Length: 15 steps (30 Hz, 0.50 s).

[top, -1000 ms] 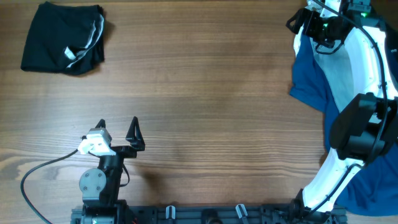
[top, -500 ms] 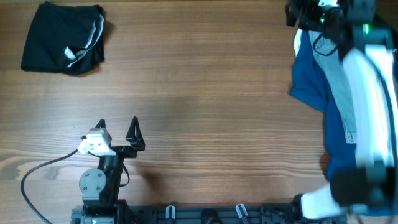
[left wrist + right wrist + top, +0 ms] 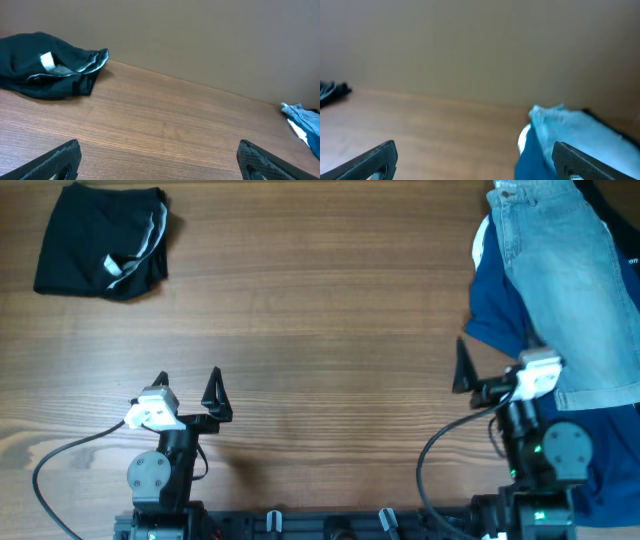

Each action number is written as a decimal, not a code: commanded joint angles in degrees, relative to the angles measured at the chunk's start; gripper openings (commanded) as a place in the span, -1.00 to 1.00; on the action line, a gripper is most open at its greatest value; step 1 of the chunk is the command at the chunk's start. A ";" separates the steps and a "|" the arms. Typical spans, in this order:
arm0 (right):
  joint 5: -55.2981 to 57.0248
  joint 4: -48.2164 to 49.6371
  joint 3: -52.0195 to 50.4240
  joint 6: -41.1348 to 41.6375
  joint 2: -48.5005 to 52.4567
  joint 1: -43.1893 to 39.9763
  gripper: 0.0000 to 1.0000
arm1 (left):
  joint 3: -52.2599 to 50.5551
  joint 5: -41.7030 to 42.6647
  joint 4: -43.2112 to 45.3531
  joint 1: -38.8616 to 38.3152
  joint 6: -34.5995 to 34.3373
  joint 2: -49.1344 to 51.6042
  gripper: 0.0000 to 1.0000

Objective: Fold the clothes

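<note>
Overhead, the black shorts [image 3: 100, 240] lay bundled at the table's [image 3: 330, 310] far-left corner, well apart from both arms. The left gripper [image 3: 188, 388] and right gripper [image 3: 505, 375] stood empty at the near edge. Denim shorts [image 3: 570, 280] lay on a royal-blue garment [image 3: 495, 310] at right. Each wrist view showed its 2 fingers spread wide, holding nothing.

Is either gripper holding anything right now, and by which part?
Nothing is held. The left gripper and the right gripper are both open and empty. The black shorts lie apart from both.
</note>
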 commanded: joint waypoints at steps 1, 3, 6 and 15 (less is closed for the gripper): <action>-2.45 0.70 -6.67 0.39 -7.10 -0.28 0.99 | -0.28 -0.55 -0.33 0.15 -0.31 -0.31 0.99; -2.40 0.96 -10.49 2.67 -11.37 -0.28 0.99 | -0.28 -0.55 -0.33 0.15 -0.31 -0.31 0.99; -2.38 0.92 -13.99 2.82 -17.11 -0.28 1.00 | -0.28 -0.55 -0.33 0.15 -0.31 -0.31 1.00; -1.42 -0.98 -16.17 2.67 -18.69 -0.28 0.99 | -0.28 -0.52 -0.33 0.15 -0.31 -0.31 1.00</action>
